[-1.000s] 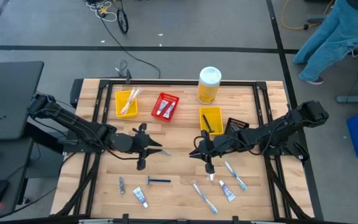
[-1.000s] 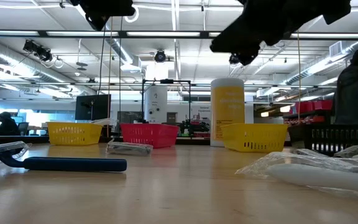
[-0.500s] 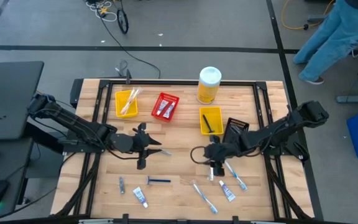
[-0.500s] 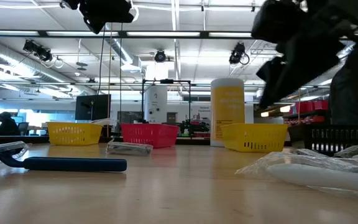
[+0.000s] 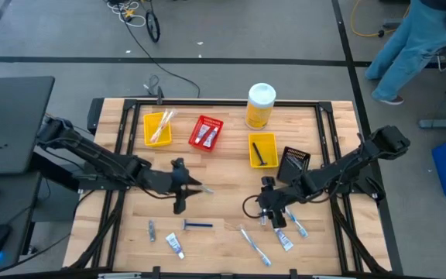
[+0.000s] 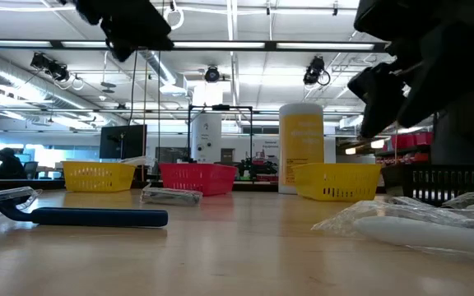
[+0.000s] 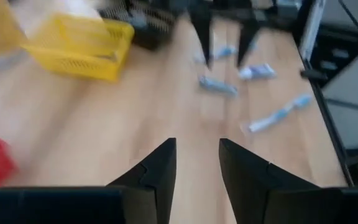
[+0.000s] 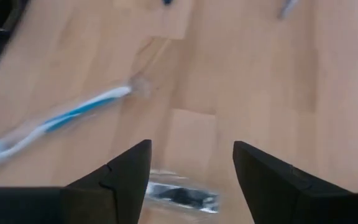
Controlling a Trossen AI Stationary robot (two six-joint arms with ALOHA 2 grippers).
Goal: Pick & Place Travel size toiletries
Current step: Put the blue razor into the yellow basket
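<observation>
The travel size toiletries lie loose on the near half of the table: two toothbrushes (image 5: pixel 293 222) (image 5: pixel 253 245), two white tubes (image 5: pixel 175 246) (image 5: pixel 283 239), a blue razor (image 5: pixel 198 225) and a small dark piece (image 5: pixel 152 229). My right gripper (image 5: pixel 269 215) hangs open and tipped down over a small clear packet (image 8: pixel 183 195), its fingers apart above it; a blue-white toothbrush (image 8: pixel 61 121) lies beside it. My left gripper (image 5: pixel 190 190) hovers open over bare wood at mid-table, nothing between its fingers (image 7: pixel 166 152).
At the back stand a yellow bin (image 5: pixel 157 129) with a toothbrush, a red bin (image 5: pixel 206 132) with tubes, a big yellow bottle (image 5: pixel 260 106), a second yellow bin (image 5: pixel 262 150) with a dark razor, and a black bin (image 5: pixel 294 161). A person stands beyond the far right corner.
My right gripper has moved toward the table's near edge and a little to the right, sinking and tipping more steeply downward, and now hangs over the loose items at the near right. The things on the table have not moved.
</observation>
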